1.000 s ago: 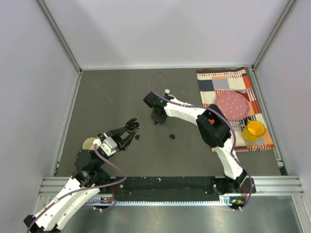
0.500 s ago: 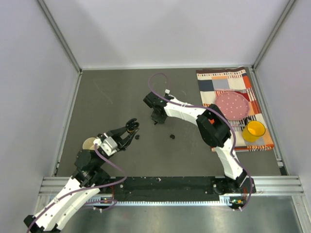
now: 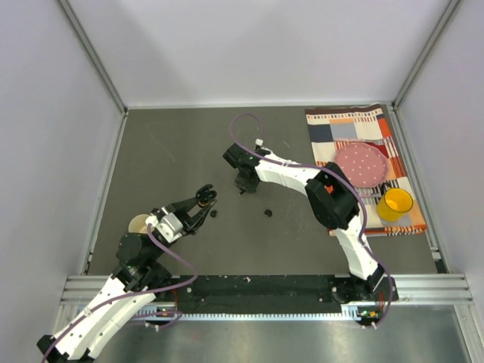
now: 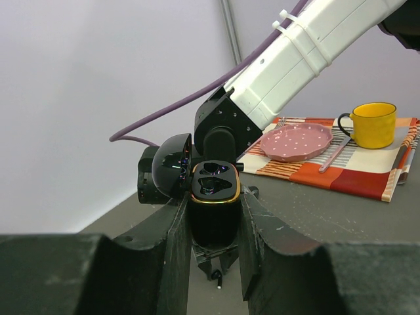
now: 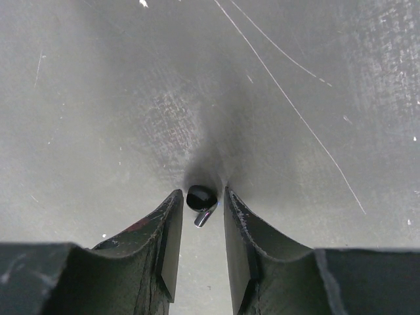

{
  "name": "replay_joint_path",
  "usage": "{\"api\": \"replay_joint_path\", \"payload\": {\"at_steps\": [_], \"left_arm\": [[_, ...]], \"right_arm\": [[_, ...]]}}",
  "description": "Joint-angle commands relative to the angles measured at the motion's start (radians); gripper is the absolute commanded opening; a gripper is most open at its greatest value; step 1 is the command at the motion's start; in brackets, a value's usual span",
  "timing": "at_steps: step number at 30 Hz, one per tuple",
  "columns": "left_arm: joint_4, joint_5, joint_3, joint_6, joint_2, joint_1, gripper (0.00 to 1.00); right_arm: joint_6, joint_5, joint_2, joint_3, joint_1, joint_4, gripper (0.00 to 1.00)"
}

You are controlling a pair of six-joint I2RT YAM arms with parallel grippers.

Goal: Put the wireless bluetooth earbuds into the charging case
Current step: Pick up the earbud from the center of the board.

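Left wrist view: the left end effector (image 4: 213,203) pinches the charging case (image 4: 213,226) upright, its lid (image 4: 172,164) swung open, likely so the sockets face up for loading. Farther out on the desk (image 5: 98,98), the right end effector (image 5: 201,191) stands spread astride one earbud (image 5: 200,198), apparently lined up to pinch it.

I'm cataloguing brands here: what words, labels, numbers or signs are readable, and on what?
No text is readable in any view.
The open charging case, the yellow mug, the pink plate and the patterned cloth show no lettering, nor does the earbud.
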Motion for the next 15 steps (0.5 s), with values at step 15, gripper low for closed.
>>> {"api": "replay_joint_path", "payload": {"at_steps": [15], "left_arm": [[0.03,-0.019,0.033,0.009,-0.006,-0.002,0.0]], "right_arm": [[-0.043,-0.02,0.064,0.047,0.017,-0.013,0.24]]}}
